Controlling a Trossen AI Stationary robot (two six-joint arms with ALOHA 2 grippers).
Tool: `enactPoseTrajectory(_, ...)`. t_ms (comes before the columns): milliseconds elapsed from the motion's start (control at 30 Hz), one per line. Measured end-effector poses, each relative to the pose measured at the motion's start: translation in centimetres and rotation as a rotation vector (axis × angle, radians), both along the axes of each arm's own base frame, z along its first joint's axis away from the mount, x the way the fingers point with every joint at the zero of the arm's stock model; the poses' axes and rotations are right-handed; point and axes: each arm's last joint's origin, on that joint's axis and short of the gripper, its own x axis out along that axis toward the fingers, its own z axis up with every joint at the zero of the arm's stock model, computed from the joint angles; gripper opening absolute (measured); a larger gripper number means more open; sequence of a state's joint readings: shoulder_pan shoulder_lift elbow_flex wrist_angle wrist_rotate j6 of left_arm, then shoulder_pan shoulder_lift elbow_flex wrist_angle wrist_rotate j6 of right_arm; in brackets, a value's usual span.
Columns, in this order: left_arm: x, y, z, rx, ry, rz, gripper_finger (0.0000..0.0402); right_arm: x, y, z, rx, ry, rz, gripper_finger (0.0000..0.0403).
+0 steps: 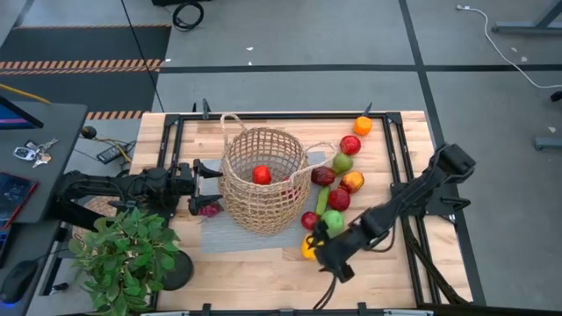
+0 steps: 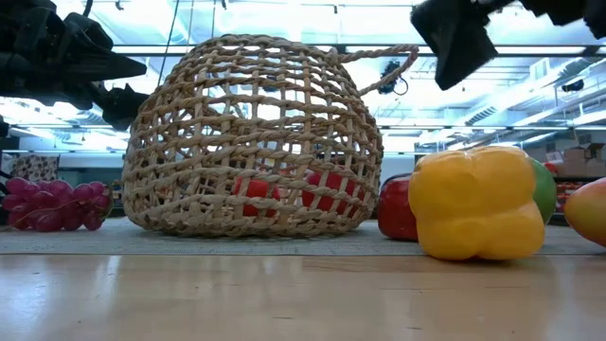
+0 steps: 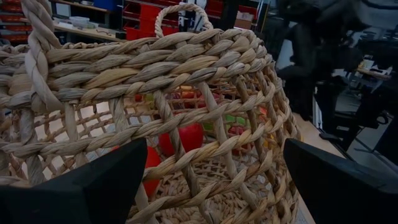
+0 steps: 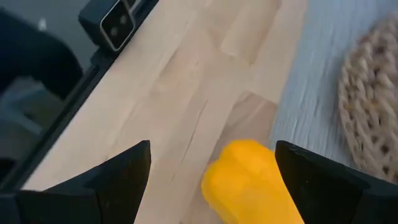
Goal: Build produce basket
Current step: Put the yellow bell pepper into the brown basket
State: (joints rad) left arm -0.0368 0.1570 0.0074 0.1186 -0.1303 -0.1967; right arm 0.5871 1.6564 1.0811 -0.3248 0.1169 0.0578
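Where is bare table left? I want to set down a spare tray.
Bare wood runs along the table's near edge, between the potted plant and the yellow pepper, and at the far-left corner behind the basket. Right of the basket it is crowded with fruit, the open right gripper above the pepper.

A wooden table (image 1: 263, 263) with a black frame along its edges stood on a grey floor (image 1: 290, 35). A grey mat (image 1: 230, 235) lay on the tabletop. A green leafy potted plant (image 1: 123, 254) sat at the table's near left corner. Left of the table, a dark side desk (image 1: 44, 132) carried a bunch of keys (image 1: 31, 151). Striped hazard tape (image 1: 79, 64) ran across the floor beyond it. A white cable (image 1: 505, 44) trailed over the floor at the far right.
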Motion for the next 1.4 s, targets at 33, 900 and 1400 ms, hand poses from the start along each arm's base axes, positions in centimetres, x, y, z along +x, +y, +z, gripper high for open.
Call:
enactPoseTrajectory(33, 0.0, 0.0, 0.0, 0.000, -0.001, 0.000, 0.0386, 0.4, 0.3, 0.0, -0.019, 0.004, 0.026, 0.0348)
enactPoseTrajectory(900, 0.0, 0.0, 0.0, 0.000, -0.001, 0.000, 0.0386, 4.3, -0.2, -1.4, -0.275, 0.195, 0.281, 0.0391)
enactPoseTrajectory(1400, 0.0, 0.0, 0.0, 0.000, -0.002, 0.001, 0.0386, 4.9, -1.5, -4.6, -0.415, 0.315, 0.331, 0.0389)
